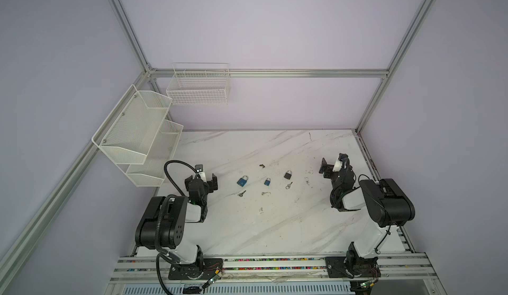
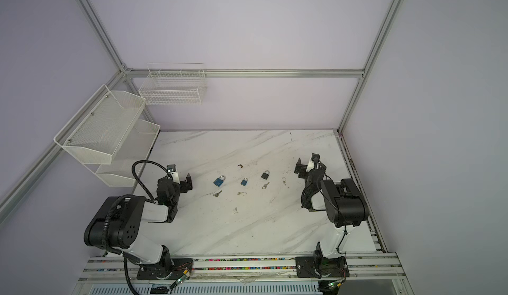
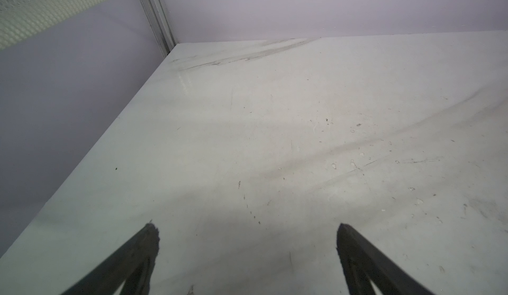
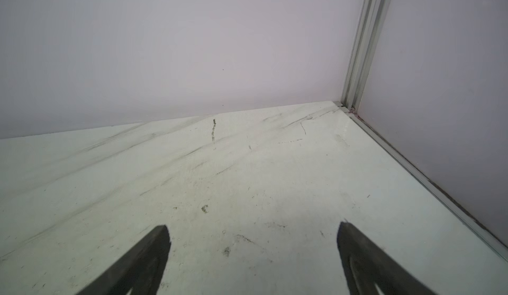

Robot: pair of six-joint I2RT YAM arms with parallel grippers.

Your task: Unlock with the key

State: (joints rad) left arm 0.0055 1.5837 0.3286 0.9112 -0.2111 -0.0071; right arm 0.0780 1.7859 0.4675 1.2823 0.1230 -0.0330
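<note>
Centrally, a large blue padlock (image 1: 242, 181), a small blue padlock (image 1: 267, 181) and a black padlock (image 1: 287, 174) are laid in a row on the marbled surface (image 1: 275, 224), with a key near each: the left key (image 1: 241, 194), middle key (image 1: 265, 193) and right key (image 1: 288, 185). A small dark object is seen behind them. The left fingers (image 3: 132, 257) and right fingers (image 4: 143, 255) are spread wide, empty, well apart from the padlocks.
</note>
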